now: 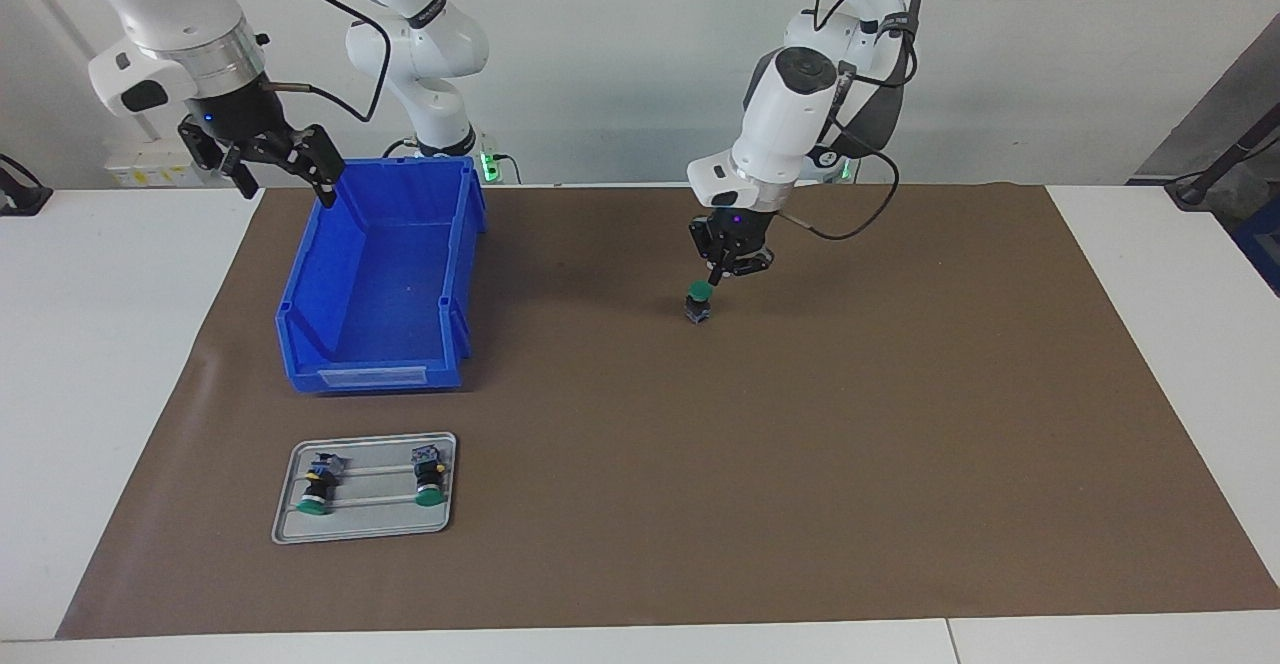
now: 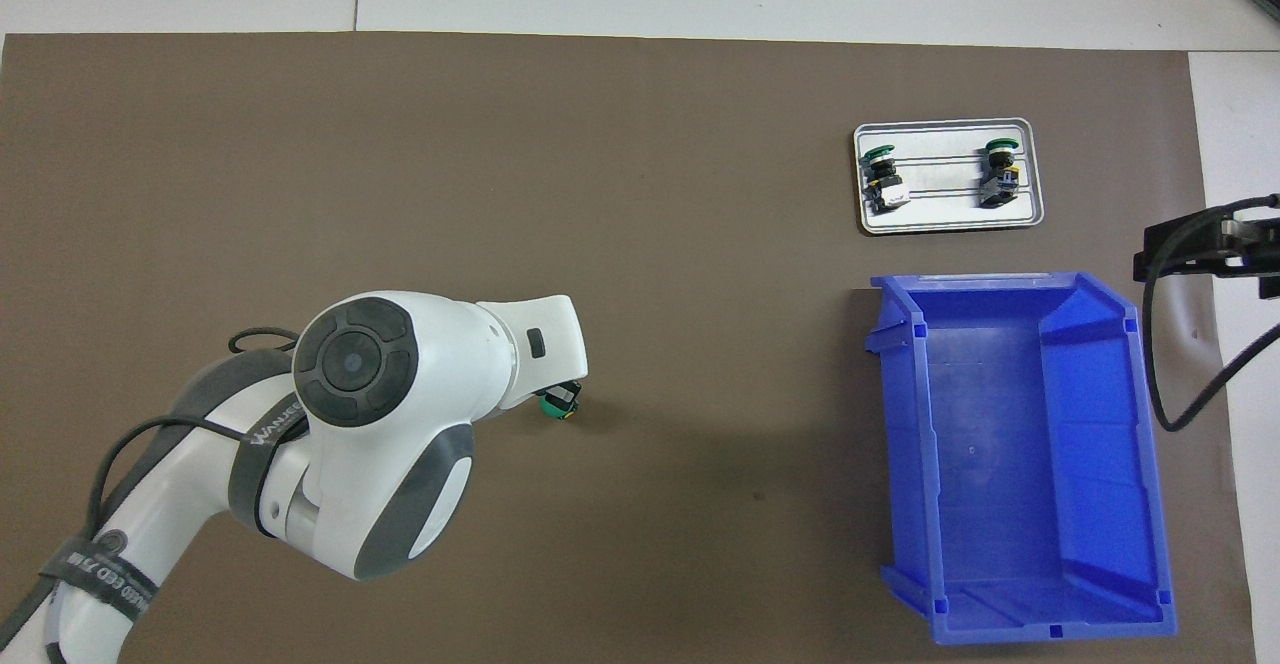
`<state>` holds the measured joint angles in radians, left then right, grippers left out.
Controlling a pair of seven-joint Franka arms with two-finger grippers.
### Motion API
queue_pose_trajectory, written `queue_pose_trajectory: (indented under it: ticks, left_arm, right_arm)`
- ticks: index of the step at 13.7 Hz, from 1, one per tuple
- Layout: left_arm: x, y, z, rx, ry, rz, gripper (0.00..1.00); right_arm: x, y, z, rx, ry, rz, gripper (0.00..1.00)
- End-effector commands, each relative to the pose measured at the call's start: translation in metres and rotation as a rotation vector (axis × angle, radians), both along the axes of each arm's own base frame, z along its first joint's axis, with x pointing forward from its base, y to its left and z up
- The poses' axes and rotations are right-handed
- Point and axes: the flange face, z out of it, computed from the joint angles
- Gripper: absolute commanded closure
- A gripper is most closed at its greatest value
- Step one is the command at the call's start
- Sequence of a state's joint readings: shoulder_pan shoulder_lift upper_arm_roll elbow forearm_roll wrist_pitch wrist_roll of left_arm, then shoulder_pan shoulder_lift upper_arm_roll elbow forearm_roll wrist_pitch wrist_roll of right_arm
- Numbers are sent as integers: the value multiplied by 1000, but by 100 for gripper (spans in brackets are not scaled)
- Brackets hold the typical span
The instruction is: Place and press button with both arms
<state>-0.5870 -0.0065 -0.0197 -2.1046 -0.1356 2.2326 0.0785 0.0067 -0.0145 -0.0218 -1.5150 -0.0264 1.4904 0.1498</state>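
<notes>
Button (image 1: 698, 305) on the brown mat (image 1: 800, 444) is the thing to watch in the facing view: it stands upright, green cap up, directly under the left gripper (image 1: 722, 276), whose fingertips sit well above the cap. Whether they are spread or closed cannot be told from here. The right gripper (image 1: 275, 159) hangs with its fingers spread and nothing between them, over the corner of the blue bin (image 1: 375, 274) that lies nearest the robots, and that arm appears to wait. Well apart from both grippers, farther from the robots than the bin, a grey tray (image 1: 365, 534) carries two more buttons lying on their sides.

In the overhead view the left arm's white wrist hides its own gripper; only the button (image 2: 557, 403) peeks out past the wrist's edge. The bin (image 2: 1010, 464) is empty, the tray (image 2: 948, 226) lies farther out than it, and the right gripper (image 2: 1215, 249) shows only at the frame edge beside the bin.

The button looks small, light and rigid, with a smooth rounded cap likely to slip under a pinch. Its black cylindrical body or squared base would probably give the surer hold, and being narrow-based it may tip if pressed off-centre, so the other gripper could steady the base.
</notes>
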Motion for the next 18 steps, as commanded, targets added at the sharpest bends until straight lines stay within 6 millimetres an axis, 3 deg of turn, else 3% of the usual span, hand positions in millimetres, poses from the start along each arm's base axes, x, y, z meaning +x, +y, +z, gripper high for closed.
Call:
queue_pose_trajectory:
  ticks: [1,7,18]
  left_arm:
    - [-12,2,-19,38,25,40,100]
    - [-30,-6,-51,91,71,166,100]
    - [-24,-19,-90,136,65,158,100]
  right_arm:
    - [-2,-1,0,-4,3,23,0]
    - [-2,-1,0,-4,3,23,0]
    - [-2,-1,0,-4,3,23,0]
